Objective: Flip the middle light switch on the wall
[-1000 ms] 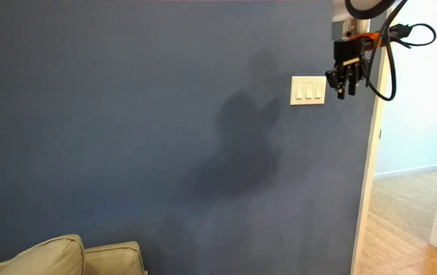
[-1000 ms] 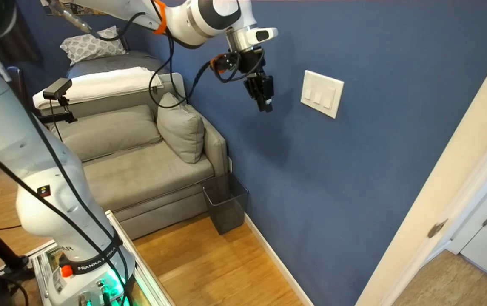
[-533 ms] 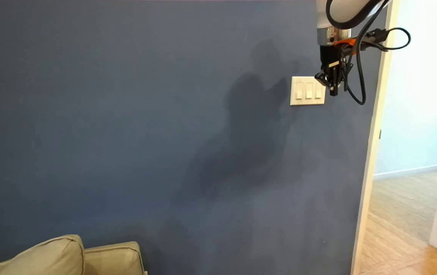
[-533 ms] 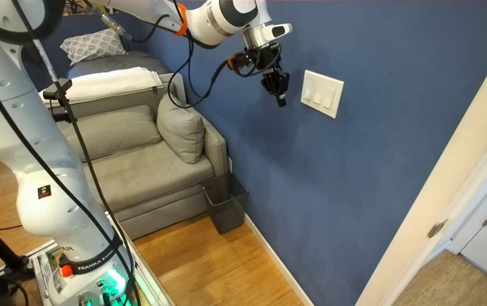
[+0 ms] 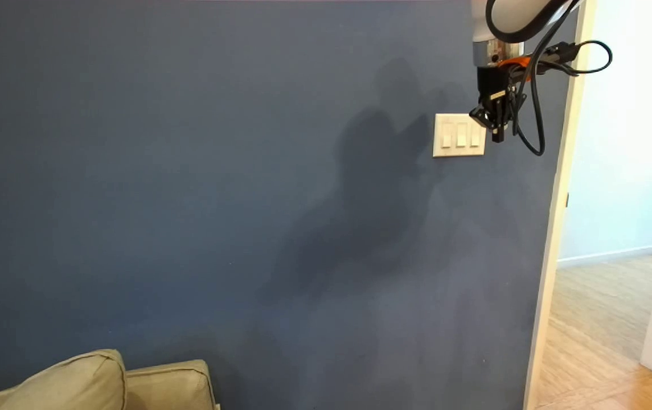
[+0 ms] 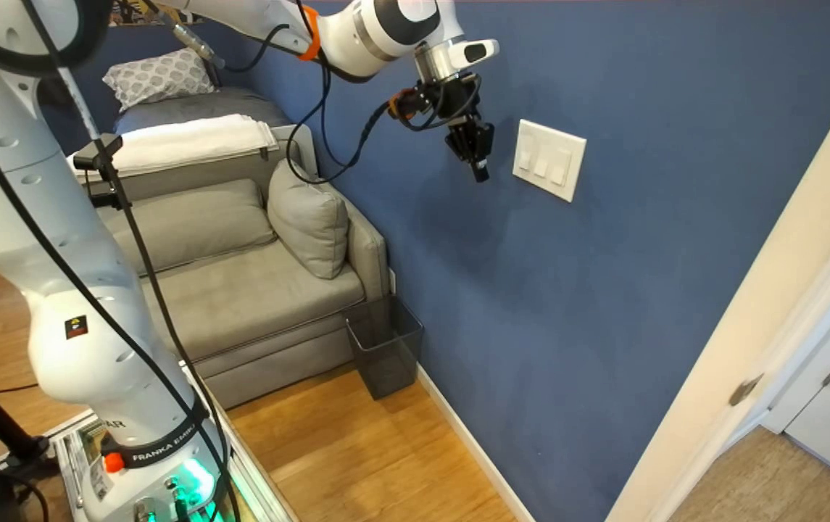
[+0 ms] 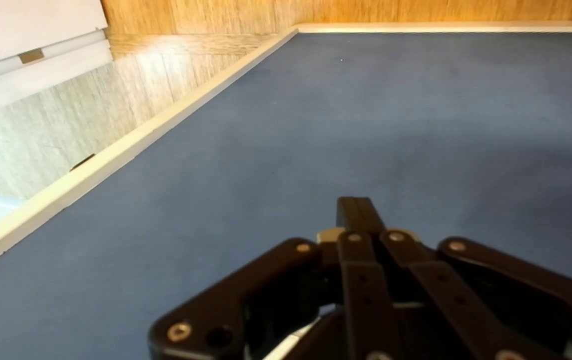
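Clenched on nothing, the robot's hand (image 7: 359, 212) is hanging tips-down before a dark slate-blue wall (image 5: 189, 171), its jaws meeting in the wrist view. In an exterior view the hand (image 5: 497, 138) is masking an upper corner of the cream switch plate (image 5: 459, 152); in an exterior view the switch plate (image 6: 578, 145) is standing apart from it. On that plate, in both exterior views, the middle light switch (image 6: 541, 165) is sitting between its two neighbours (image 6: 525, 159) (image 6: 558, 174), its setting too small to read. Lining up appears to be the step under way, the flip seemingly waiting. Next, the move is likely calling for bringing the joined tips across to that switch, then straight in toward the wall, sparing the outer two. Farther out, a white arm (image 6: 335, 43) is carrying the hand from above, a door frame (image 5: 557, 216) is bordering the wall and a grey sofa (image 6: 262, 304) is standing beside it.
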Robot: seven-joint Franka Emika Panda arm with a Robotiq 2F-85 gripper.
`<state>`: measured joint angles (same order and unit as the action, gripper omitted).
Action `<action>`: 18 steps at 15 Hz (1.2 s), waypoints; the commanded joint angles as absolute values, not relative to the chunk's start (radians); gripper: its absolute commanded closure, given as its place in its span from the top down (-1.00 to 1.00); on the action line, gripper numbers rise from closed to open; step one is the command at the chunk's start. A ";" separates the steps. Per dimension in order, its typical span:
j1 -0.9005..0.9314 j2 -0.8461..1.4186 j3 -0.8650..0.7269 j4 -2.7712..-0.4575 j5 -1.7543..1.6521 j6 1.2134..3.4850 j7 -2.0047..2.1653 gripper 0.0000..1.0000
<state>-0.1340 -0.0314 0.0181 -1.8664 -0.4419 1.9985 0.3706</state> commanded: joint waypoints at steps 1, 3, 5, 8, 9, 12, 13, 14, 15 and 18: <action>-0.111 -0.012 -0.016 -1.856 -0.464 2.023 0.375 -1.00; -0.111 -0.001 -0.025 -1.854 -0.480 2.045 0.378 -1.00; -0.111 0.009 -0.033 -1.850 -0.503 2.080 0.376 -1.00; -0.107 0.024 -0.039 -1.844 -0.533 2.153 0.380 -1.00; -0.106 0.031 -0.041 -1.839 -0.543 2.170 0.380 -1.00; -0.103 0.042 -0.044 -1.833 -0.558 2.213 0.372 -1.00; -0.102 0.048 -0.046 -1.830 -0.560 2.222 0.369 -1.00; -0.101 0.054 -0.048 -1.828 -0.562 2.229 0.367 -1.00; -0.101 0.058 -0.051 -1.828 -0.563 2.237 0.367 -1.00; -0.100 0.072 -0.061 -1.831 -0.578 2.295 0.372 -1.00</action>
<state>-0.1153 0.0423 -0.0358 -1.8535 -0.5435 2.2451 0.3685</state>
